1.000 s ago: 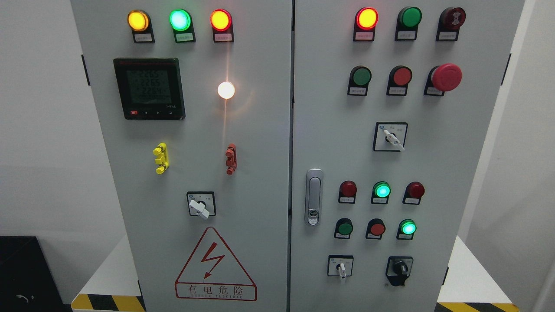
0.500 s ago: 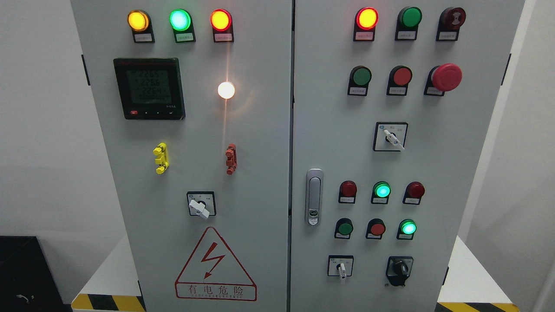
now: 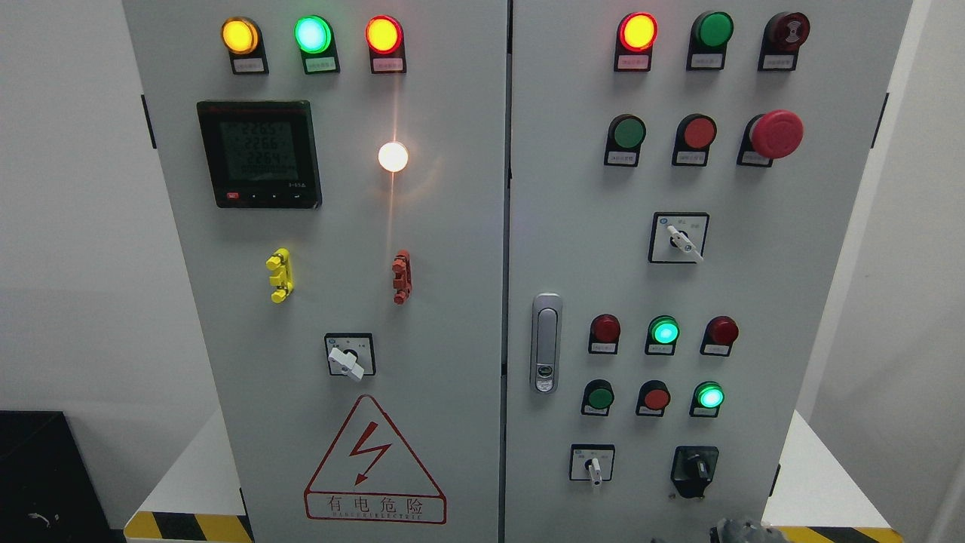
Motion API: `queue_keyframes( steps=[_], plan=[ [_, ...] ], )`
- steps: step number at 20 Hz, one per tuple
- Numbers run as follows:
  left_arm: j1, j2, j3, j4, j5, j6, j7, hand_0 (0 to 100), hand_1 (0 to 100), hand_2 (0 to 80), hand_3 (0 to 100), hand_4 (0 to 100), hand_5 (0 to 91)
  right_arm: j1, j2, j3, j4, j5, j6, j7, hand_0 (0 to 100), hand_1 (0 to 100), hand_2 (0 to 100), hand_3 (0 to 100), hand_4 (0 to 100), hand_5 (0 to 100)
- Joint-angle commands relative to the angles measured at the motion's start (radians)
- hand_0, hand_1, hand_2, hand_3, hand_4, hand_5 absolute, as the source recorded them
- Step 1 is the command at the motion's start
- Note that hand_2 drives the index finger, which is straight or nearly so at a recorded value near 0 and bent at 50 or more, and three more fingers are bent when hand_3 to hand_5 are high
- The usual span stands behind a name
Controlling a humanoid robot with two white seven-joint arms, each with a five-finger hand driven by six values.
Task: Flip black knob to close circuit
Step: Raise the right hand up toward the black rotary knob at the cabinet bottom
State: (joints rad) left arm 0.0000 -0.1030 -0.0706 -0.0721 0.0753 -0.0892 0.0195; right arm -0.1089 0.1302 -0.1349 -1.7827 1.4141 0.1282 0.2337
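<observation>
Grey cabinet (image 3: pixel 452 226), black knob (image 3: pixel 694 469) just above hand (image 3: pixel 742 530), grip state unclear.

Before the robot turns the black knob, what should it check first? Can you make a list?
1. Black knob in view, low on the right door: ok.
2. Nothing covering the knob: ok.
3. Hand near the knob: not ok, only its tip shows at the bottom edge.
4. Which hand it is: cannot tell.
5. Hand clear of the white switch beside the knob: ok.
</observation>
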Motion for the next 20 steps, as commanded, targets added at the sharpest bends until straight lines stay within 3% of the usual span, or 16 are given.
queue_keyframes(
  steps=[1, 5, 20],
  plan=[
    [0.006, 0.0, 0.0, 0.0, 0.0, 0.0, 0.0, 12, 56, 0.0, 0, 0, 0.0, -0.038, 0.003, -0.025, -0.027, 0.016, 0.001, 0.009, 0, 0, 93, 100, 100, 100],
    [0.006, 0.0, 0.0, 0.0, 0.0, 0.0, 0.0, 12, 56, 0.0, 0, 0, 0.0, -0.072, 0.003, -0.029, -0.014, 0.037, 0.001, 0.038, 0, 0, 93, 100, 100, 100],
    [0.006, 0.0, 0.0, 0.0, 0.0, 0.0, 0.0, 12, 56, 0.0, 0, 0, 0.0, -0.127, 0.003, -0.074, 0.055, 0.072, -0.001, 0.036, 0, 0, 92, 100, 100, 100]
  ],
)
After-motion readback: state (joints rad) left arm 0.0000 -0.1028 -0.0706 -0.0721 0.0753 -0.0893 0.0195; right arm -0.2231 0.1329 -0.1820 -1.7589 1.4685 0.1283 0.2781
